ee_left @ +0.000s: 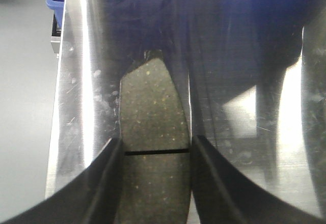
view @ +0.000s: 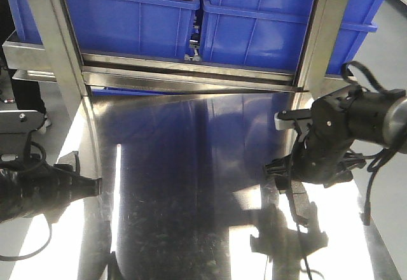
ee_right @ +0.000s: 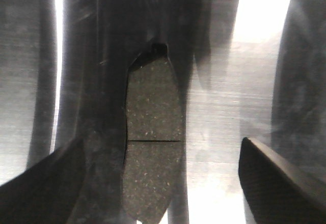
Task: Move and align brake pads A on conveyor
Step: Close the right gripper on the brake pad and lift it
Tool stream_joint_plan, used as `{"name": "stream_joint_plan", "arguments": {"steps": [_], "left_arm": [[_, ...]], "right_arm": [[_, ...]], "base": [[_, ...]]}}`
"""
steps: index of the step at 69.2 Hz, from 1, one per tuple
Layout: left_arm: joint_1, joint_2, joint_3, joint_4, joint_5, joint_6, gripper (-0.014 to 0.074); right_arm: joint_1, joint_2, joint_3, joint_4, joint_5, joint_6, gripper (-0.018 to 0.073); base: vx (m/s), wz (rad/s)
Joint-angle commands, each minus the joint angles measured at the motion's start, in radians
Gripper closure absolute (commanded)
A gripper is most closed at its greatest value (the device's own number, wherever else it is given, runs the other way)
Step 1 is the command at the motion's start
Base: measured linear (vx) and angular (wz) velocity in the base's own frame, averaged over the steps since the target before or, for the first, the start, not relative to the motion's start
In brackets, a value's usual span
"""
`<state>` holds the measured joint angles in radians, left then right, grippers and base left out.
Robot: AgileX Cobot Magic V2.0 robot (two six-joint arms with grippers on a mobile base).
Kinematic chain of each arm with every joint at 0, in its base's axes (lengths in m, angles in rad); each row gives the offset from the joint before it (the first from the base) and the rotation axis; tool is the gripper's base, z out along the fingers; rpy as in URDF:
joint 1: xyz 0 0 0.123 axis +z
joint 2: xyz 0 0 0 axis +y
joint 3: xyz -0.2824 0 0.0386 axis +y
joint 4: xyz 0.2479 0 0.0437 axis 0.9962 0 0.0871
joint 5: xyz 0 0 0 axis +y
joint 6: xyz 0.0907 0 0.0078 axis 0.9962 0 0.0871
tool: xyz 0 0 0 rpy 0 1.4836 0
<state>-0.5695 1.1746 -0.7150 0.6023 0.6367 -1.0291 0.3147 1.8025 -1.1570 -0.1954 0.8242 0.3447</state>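
One brake pad [ee_left: 152, 107], grey-brown and speckled with a thin groove across it, sits between the fingers of my left gripper [ee_left: 155, 145], which is shut on its two long sides. My left gripper [view: 79, 181] is raised at the left edge of the steel tabletop [view: 191, 184]. A second brake pad [ee_right: 153, 147] lies on the steel between the wide-spread fingers of my open right gripper [ee_right: 160, 147], nearer the left finger and touching neither. My right gripper [view: 280, 146] hangs over the table's right side. The conveyor is this steel tabletop.
Two blue bins [view: 267, 19] stand on a steel shelf [view: 191, 70] at the back, the left bin [view: 127, 13] holding something red. Metal uprights [view: 57, 38] flank the table. Black cables [view: 375, 178] trail from the right arm. The table's left edge [ee_left: 53, 132] is close to the held pad.
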Motion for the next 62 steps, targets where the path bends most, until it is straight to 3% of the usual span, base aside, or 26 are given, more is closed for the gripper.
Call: {"name": "stream_joint_plan", "arguments": {"steps": [1,44,62], "left_arm": [[0.001,-0.024,-0.024,0.034,-0.035,-0.002,0.0430],[0.001,-0.024,-0.024,0.034,-0.036,-0.002,0.0430],[0.001,-0.024,-0.024,0.034,-0.036,-0.002,0.0430]], "right_arm": [[-0.006,-0.014,-0.030,-0.004,-0.011,-0.003,-0.0020],[-0.006,0.050,-0.030,-0.002,-0.030,-0.003,-0.0017],[-0.006,0.058,-0.030,-0.002,-0.029,-0.003,0.0090]], "base": [[0.00,0.00],[0.00,0.00],[0.00,0.00]]}}
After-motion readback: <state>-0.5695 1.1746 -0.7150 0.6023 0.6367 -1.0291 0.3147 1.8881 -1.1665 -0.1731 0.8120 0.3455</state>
